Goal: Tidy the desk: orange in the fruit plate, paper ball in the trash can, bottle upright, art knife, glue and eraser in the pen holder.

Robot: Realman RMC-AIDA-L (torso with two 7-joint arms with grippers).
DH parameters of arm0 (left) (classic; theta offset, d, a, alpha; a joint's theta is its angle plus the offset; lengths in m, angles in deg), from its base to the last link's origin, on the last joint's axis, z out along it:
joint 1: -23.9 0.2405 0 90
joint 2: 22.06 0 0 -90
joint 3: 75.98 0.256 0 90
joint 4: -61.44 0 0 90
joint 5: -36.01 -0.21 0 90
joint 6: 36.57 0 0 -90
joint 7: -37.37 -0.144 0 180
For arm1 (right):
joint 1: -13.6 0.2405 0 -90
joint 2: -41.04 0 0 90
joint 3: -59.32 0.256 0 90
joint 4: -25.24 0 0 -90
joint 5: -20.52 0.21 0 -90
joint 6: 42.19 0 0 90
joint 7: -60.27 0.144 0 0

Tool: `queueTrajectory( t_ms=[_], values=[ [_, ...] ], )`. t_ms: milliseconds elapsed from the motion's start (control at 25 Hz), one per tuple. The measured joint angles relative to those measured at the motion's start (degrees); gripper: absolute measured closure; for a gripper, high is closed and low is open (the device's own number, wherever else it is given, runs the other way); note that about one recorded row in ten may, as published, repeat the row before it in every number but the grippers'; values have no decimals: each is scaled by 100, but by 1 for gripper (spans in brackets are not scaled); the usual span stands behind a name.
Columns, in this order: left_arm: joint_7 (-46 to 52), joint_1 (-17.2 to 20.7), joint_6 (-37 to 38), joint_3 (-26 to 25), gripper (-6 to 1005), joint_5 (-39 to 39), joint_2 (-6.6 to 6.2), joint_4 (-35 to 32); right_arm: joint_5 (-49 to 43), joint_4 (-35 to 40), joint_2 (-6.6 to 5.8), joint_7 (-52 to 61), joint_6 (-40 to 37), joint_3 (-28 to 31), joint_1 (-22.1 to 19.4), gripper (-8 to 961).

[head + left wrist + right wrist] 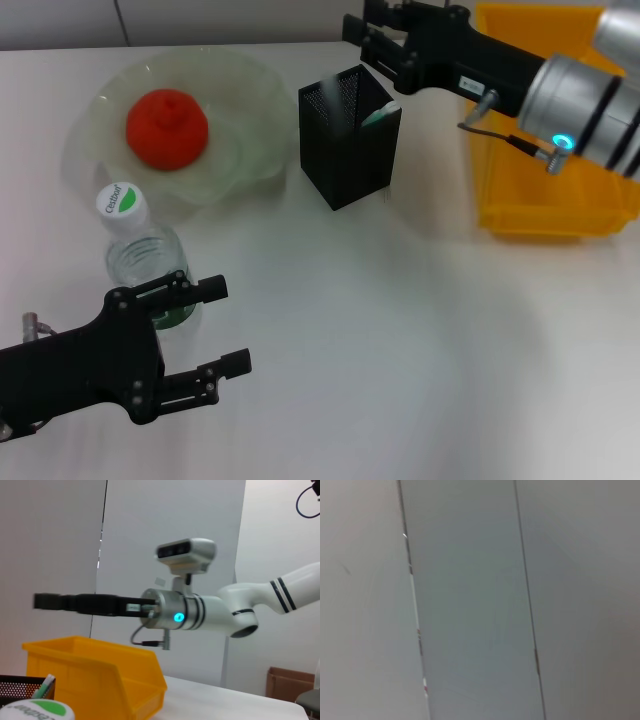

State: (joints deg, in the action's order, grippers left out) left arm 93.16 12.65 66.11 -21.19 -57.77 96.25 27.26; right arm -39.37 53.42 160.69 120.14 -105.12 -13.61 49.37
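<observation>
The left gripper point(222, 328) is low at the left of the head view, above the white table point(400, 330). Its two black fingers point(205, 290) are spread apart and hold nothing. The bottle point(140, 255) stands upright just behind the upper finger, with its white and green cap point(121, 200) on top; the finger overlaps the lower part of the bottle, but I cannot tell whether they touch.

Farther behind these fingers is the fruit plate point(250, 110), pale green and translucent. The orange point(167, 128) lies in the middle of it.

To the right of the plate stands the pen holder point(345, 150), a black mesh box. One white and green item point(380, 115) leans inside it at the right wall; what it is I cannot tell.

The right gripper point(358, 40) hangs above and just behind the pen holder, and its fingertips point to the left. The fingers seem to be parted and nothing is between them. Behind this arm, at the right, is the yellow bin point(540, 215). In the left wrist view the right gripper point(42, 601) is stretched out above the yellow bin point(100, 670).
</observation>
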Motion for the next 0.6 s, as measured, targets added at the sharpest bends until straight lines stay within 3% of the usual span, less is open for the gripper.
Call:
queueTrajectory(
  t_ms=[160,200,240,320,400,440,600],
  values=[
    [1,0,13,-7,234,0,-4,0,-15,669,-28,185,-750,17,-625,736],
    [1,1,27,-14,234,0,-18,0,-205,1245,-46,658,-1142,14,-1048,689],
    [1,1,27,-14,234,0,-18,0,-205,1245,-46,658,-1142,14,-1048,643],
    [1,10,69,-30,234,1,-33,-4,-594,1791,-58,1121,-1512,66,-1437,550],
    [1,12,83,-30,234,0,-35,-6,-1200,2317,-85,1488,-2037,190,-1831,467],
    [1,23,141,-30,234,1,-62,-9,-1879,2671,-92,1603,-2649,415,-2121,431],
    [1,35,176,-6,234,1,-90,1,-2771,2738,-54,1552,-3473,941,-2358,288]
  ],
)
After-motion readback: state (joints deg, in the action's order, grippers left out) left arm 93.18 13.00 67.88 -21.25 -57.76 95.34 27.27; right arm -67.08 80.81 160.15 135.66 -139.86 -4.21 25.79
